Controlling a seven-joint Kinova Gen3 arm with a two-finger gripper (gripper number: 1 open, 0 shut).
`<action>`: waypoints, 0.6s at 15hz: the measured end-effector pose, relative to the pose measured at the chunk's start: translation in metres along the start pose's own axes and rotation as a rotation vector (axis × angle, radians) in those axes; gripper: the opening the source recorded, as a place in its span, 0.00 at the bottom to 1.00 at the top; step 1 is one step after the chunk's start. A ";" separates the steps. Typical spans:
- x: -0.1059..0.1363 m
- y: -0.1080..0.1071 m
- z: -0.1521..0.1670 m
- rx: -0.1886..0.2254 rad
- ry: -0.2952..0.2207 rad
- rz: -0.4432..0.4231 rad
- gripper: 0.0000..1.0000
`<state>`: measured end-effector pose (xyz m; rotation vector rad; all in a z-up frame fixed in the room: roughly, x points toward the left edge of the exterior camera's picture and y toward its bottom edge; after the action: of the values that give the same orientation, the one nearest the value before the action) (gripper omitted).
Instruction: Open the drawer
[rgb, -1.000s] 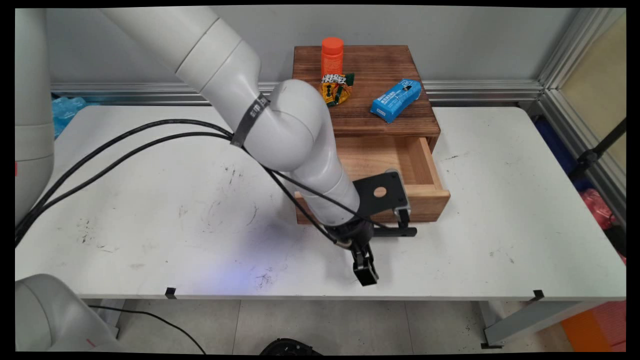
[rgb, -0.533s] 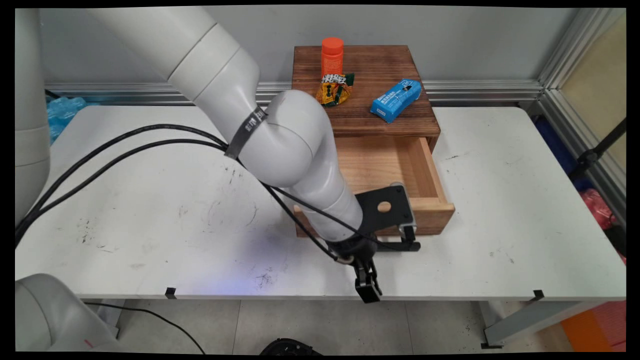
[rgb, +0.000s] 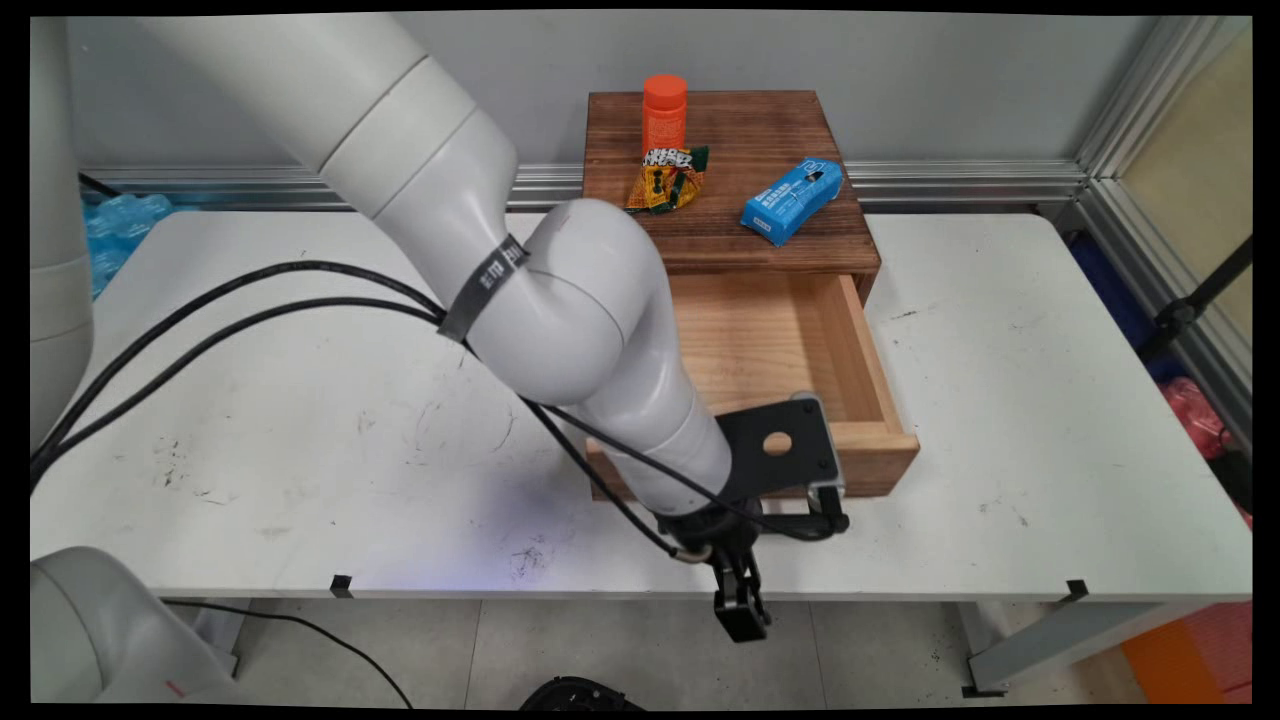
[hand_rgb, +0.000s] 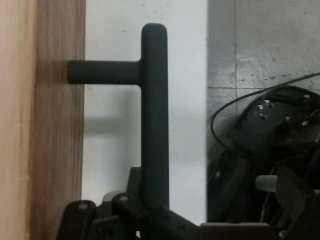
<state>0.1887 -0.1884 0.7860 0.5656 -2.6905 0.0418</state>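
Observation:
A small wooden cabinet (rgb: 760, 130) stands at the table's far side with its drawer (rgb: 780, 340) pulled well out; the inside that shows is bare. My gripper (rgb: 738, 585) is at the near end of the drawer, shut on its black bar handle (rgb: 810, 525), and hangs over the table's front edge. In the hand view the handle (hand_rgb: 154, 115) runs straight up from my gripper (hand_rgb: 152, 212). One post joins it to the wooden drawer front (hand_rgb: 55, 125) on the left.
On the cabinet top stand an orange bottle (rgb: 664, 110), a crumpled snack packet (rgb: 668, 178) and a blue packet (rgb: 792, 198). A blue plastic bag (rgb: 115, 220) lies beyond the table's far left corner. Black cables trail across the white table (rgb: 300, 450).
The drawer has slid farther out toward the table's near edge, drawn by my gripper on its handle. My gripper has moved from over the table to its front edge.

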 end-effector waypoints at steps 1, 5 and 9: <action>0.001 0.005 0.000 -0.004 0.000 0.002 1.00; 0.003 0.019 0.000 -0.018 0.003 0.009 1.00; 0.004 0.035 -0.001 -0.031 0.003 0.018 1.00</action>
<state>0.1716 -0.1579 0.7904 0.5316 -2.6891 0.0058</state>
